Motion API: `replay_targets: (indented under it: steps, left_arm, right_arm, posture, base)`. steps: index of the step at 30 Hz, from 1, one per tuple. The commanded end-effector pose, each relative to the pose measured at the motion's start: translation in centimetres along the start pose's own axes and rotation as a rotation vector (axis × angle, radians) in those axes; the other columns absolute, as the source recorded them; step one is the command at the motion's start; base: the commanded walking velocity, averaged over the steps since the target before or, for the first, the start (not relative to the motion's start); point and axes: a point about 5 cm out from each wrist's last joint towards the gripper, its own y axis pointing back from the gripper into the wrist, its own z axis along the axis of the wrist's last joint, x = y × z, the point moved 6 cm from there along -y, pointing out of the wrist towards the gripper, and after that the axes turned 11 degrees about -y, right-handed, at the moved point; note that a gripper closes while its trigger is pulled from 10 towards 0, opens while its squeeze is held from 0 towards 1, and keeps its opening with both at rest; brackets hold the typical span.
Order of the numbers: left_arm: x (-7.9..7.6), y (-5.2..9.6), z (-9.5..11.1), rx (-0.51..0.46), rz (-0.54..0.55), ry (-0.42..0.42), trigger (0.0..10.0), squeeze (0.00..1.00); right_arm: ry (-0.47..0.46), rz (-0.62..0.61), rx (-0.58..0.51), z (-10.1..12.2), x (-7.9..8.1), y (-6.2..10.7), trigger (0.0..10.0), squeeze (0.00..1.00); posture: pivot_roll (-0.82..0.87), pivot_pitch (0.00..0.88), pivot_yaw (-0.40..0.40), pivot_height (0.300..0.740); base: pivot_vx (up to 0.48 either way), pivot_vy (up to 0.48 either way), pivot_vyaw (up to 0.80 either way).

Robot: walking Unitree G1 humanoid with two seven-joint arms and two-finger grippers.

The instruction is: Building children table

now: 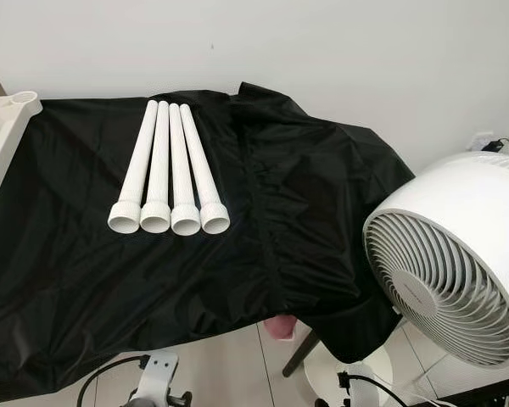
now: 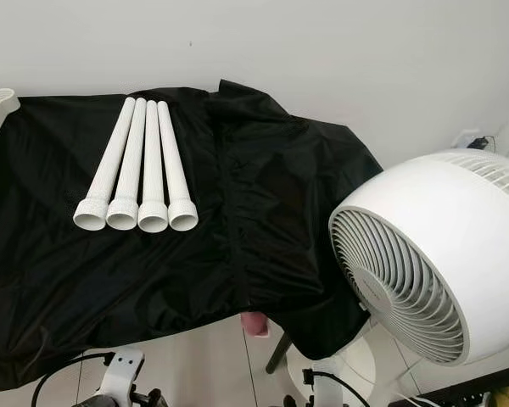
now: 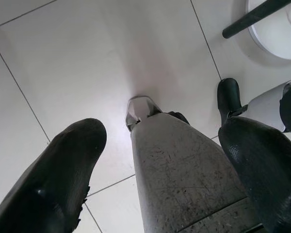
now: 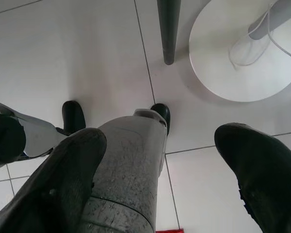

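While both arms hang low over the tiled floor (image 3: 63,58), we read the scene from left to right: a white tabletop (image 1: 2,127) lies at the far left edge, then four white legs (image 1: 168,170) side by side on the black cloth (image 1: 322,186), flared ends toward us, then a fan (image 1: 458,263). Our left gripper (image 3: 162,170) and right gripper (image 4: 160,170) both point downward with fingers apart, holding nothing. We judge the risks as follows: round legs may roll on loose cloth when nudged, and a wide right-arm swing could strike the fan.
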Motion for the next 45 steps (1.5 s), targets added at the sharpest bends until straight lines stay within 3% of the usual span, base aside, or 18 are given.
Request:
replay_targets:
  steps: [1,6,18,24,35,41,45]
  left_arm:
    - [-0.6,0.2,-1.0,0.028,-0.038,-0.024,10.0,0.00]
    - [-0.3,0.2,-1.2,0.038,-0.037,-0.078,10.0,0.00]
    - [0.8,0.1,0.0,0.006,0.018,-0.011,10.0,0.00]
    - [0.9,-0.1,1.0,-0.013,0.018,-0.058,10.0,0.00]
    - [1.2,-0.1,1.6,-0.027,0.027,-0.103,10.0,0.00]
    - [1.3,-0.1,1.7,-0.036,0.034,-0.100,10.0,0.00]
    - [1.3,0.0,1.5,-0.032,0.017,-0.089,10.0,0.00]
  right_arm:
    - [0.004,0.005,0.028,-0.9,0.0,0.2,10.0,0.00]
    - [0.034,0.003,0.002,0.0,-0.2,0.1,10.0,0.00]
    - [0.078,-0.001,-0.013,0.6,0.0,-0.1,10.0,0.00]
    - [0.104,0.006,-0.055,1.7,0.9,-0.4,10.0,0.00]
    - [0.136,-0.032,-0.134,3.8,0.0,-0.3,10.0,0.00]
    - [0.144,-0.027,-0.157,3.9,0.1,-0.2,10.0,0.00]
    - [0.098,-0.016,-0.157,3.5,0.0,-0.1,10.0,0.00]
  posture:
    - [-0.04,0.000,-0.020,0.740]
    - [-0.04,0.000,-0.027,0.740]
    - [-0.01,0.000,-0.034,0.740]
    - [-0.01,0.000,-0.037,0.740]
    - [-0.02,0.000,-0.051,0.740]
    - [-0.04,0.000,-0.028,0.740]
    - [-0.04,0.000,-0.037,0.740]
  base:
    - [0.000,0.000,0.00]
    - [0.000,0.000,0.00]
    - [0.000,0.000,0.00]
    - [0.000,0.000,0.00]
    - [0.000,0.000,0.00]
    - [0.000,0.000,0.00]
    - [0.000,0.000,0.00]
